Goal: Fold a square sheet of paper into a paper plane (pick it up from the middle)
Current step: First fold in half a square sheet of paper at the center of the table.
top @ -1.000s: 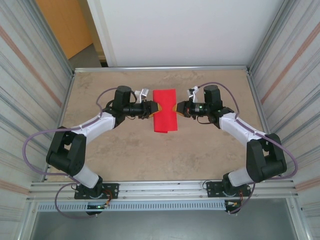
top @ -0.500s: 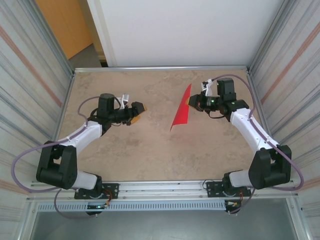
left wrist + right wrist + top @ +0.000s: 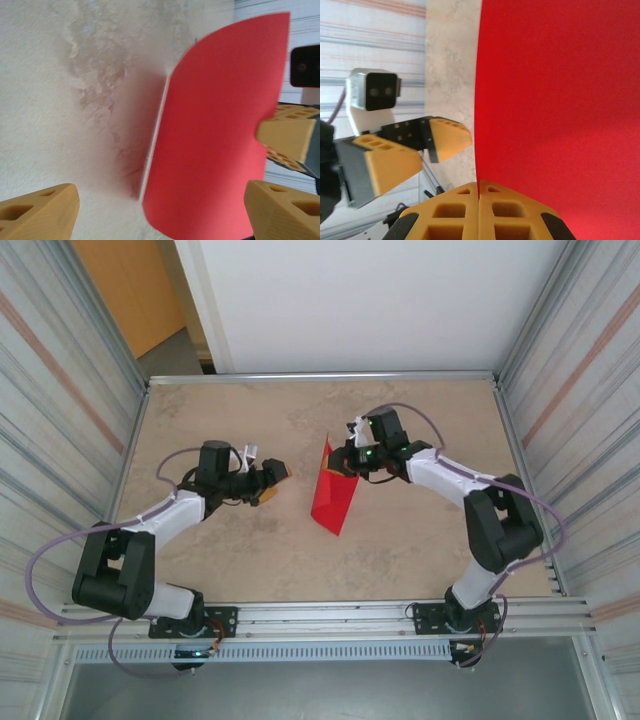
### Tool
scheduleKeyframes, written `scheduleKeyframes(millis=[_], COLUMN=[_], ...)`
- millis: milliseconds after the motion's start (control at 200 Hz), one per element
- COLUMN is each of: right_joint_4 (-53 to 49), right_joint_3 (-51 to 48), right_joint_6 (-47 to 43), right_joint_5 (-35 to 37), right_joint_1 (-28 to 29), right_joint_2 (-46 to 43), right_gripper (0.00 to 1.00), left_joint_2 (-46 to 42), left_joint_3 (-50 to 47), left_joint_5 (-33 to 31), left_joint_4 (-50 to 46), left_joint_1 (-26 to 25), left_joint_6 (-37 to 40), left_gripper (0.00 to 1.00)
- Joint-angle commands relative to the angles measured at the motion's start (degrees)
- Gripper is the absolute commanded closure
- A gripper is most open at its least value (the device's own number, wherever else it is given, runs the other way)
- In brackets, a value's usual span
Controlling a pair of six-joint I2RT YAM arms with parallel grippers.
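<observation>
You've got the right gripper [image 3: 341,466] pinched on one edge of the red sheet [image 3: 332,498], held upright over the bench [image 3: 220,560] middle, with the left gripper [image 3: 276,477] spread wide just left of it, not touching.

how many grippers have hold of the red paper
1. The right gripper, mid-table, is shut on an edge of the red paper. The left gripper hangs open to its left, not touching it.
</observation>
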Motion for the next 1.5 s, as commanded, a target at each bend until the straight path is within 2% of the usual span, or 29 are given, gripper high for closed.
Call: scheduleKeyframes(millis=[0, 150, 311, 536, 787, 962, 1077, 1283, 1493], right_joint_4=[11.08, 12.62, 12.31, 8.12, 8.24, 6.97, 4.22, -1.04, -2.92], right_joint_3=[-3.29, -7.78, -11.36, -9.6, -7.49, -6.2, -5.62, -6.37, -9.05], right_joint_6=[6.64, 6.59, 5.55, 2.12, 1.72, 1.3, 0.27, -1.79, -2.69], right_joint_5=[-1.81, -0.61, 0.15, 0.22, -2.63, -3.4, -1.9, 3.07, 7.76], right_joint_1=[0.36, -0.59, -2.67, -3.8, -3.81, -3.83, -4.15, -6.79, -10.33], right_joint_2=[2.45, 4.32, 5.42, 7.75, 11.32, 12.68, 12.02, 7.87, 2.22], right_gripper=[1.0, 1.0, 1.0, 1.0, 0.99, 0.93, 0.82, 0.69, 0.68], left_joint_2=[1.33, 5.12, 11.47, 19.51, 24.72, 27.95, 29.93, 33.45, 37.45], left_joint_3=[1.31, 5.02, 10.04, 17.87, 23.28, 25.88, 26.97, 28.46, 31.67], left_joint_5=[-2.53, -6.2, -8.0, -10.29, -14.73, -17.11, -19.02, -19.8, -23.23], left_joint_4=[-4.85, -9.04, -11.35, -15.68, -20.62, -23.75, -26.12, -29.39, -35.36], left_joint_1=[-1.23, -5.49, -9.43, -13.57, -16.19, -16.4, -16.5, -16.74, -18.42], left_joint_6=[2.93, 5.59, 6.5, 8.73, 11.26, 10.88, 9.28, 8.9, 10.11], left_gripper=[0.16, 0.18, 0.24, 0.3, 0.38, 0.49, 0.51, 0.54, 0.53])
